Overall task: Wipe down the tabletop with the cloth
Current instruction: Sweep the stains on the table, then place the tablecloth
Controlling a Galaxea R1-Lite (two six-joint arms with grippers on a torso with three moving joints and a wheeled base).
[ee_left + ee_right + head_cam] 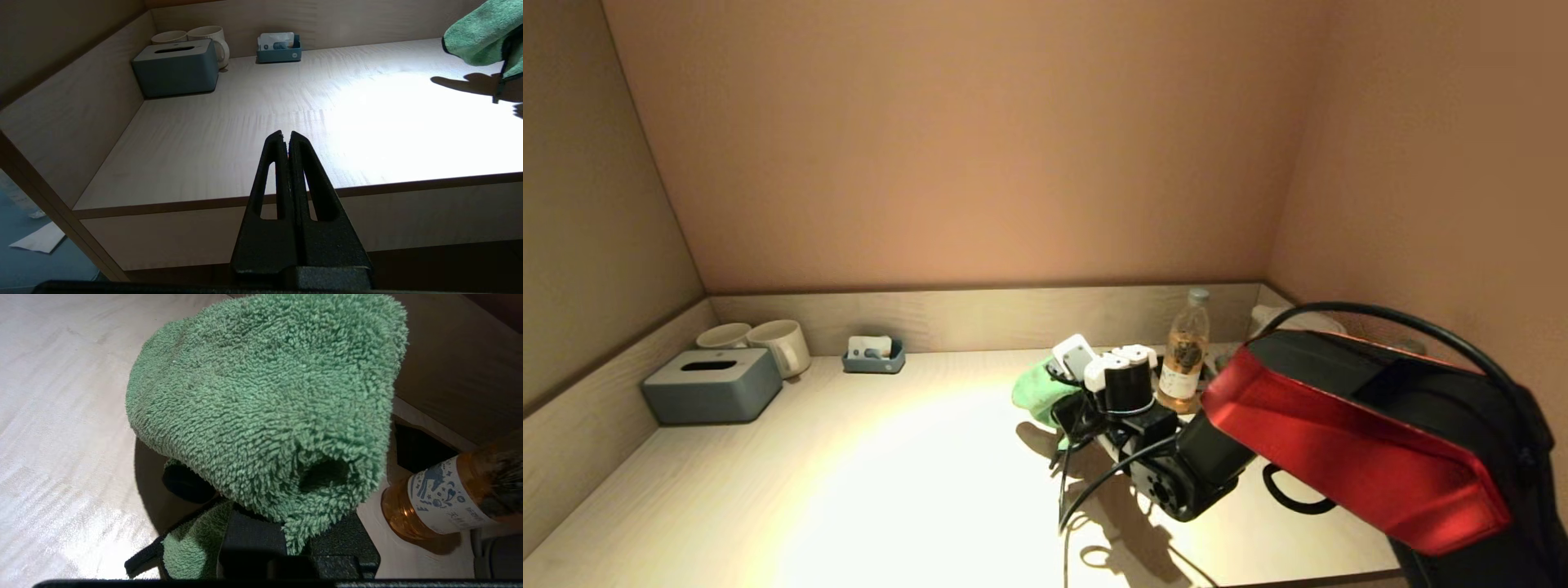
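The green fluffy cloth (1036,390) hangs bunched from my right gripper (1055,402) over the right middle of the light wooden tabletop (890,474). In the right wrist view the cloth (265,396) drapes over the jaws and hides the fingertips; the gripper is shut on it. In the left wrist view the cloth (478,36) hangs above its shadow on the table, lifted off the surface. My left gripper (285,134) is shut and empty, parked above table height in front of the table's front edge, out of the head view.
An amber bottle (1184,355) stands just right of the cloth, close to the right arm. A grey tissue box (711,396), two mugs (783,345) and a small blue tray (874,358) stand at the back left. Walls enclose three sides.
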